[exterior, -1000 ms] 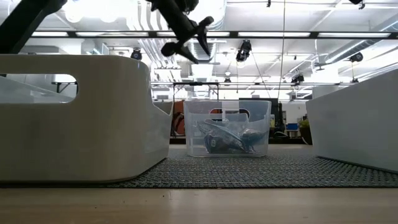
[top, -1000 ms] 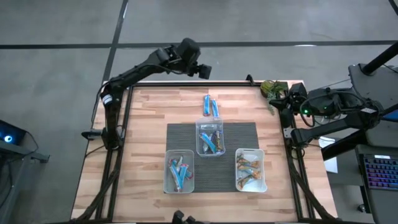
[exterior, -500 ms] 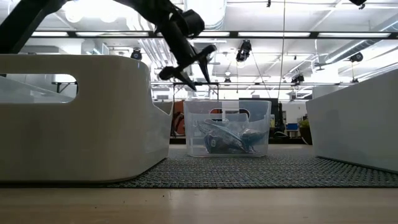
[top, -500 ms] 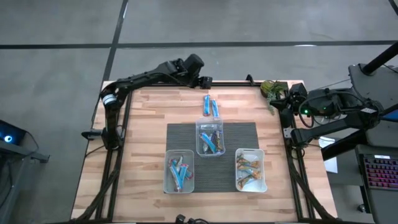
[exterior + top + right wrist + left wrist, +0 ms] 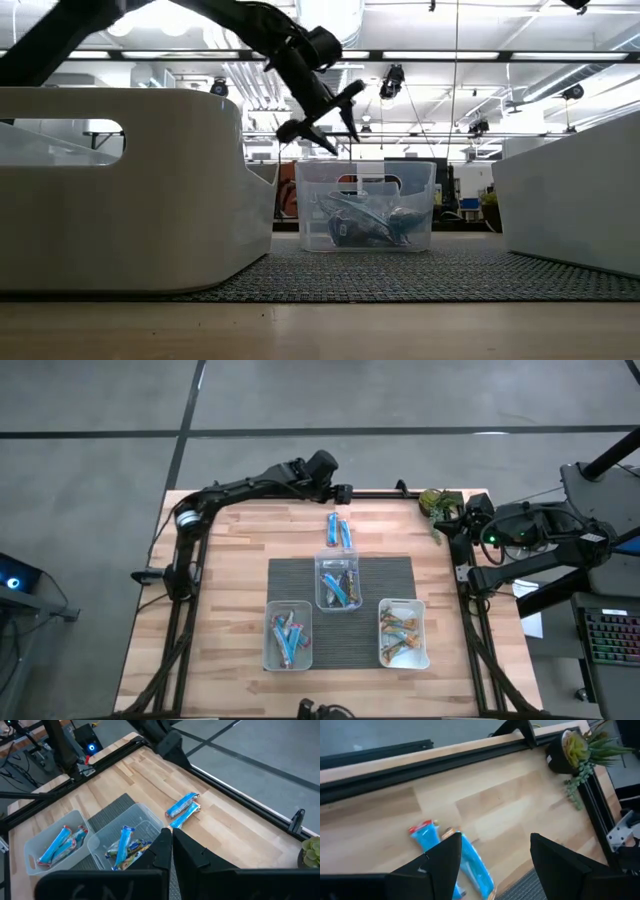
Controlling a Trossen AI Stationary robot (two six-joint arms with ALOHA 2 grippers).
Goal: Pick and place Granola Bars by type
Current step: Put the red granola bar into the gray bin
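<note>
Two blue Granola Bars lie side by side on the bare wood beyond the mat; the left wrist view shows them below the fingers. My left gripper hangs open above the table's far edge, just beyond these bars, pointing slantwise down; in the low view it is above the middle tub. Three tubs hold more bars: mixed dark and blue ones in the middle, blue ones at the near left, orange ones at the near right. My right gripper waits shut at the table's right side.
A dark ribbed mat lies under the three tubs. A small potted plant stands at the far right corner. A black frame rail runs along the far edge. Bare wood lies left and right of the mat.
My left gripper has come down from high over the far edge toward the two blue bars, drifting a little toward the table's right and rolling slightly. Its fingers have stayed open. The bars and tubs have kept still.
</note>
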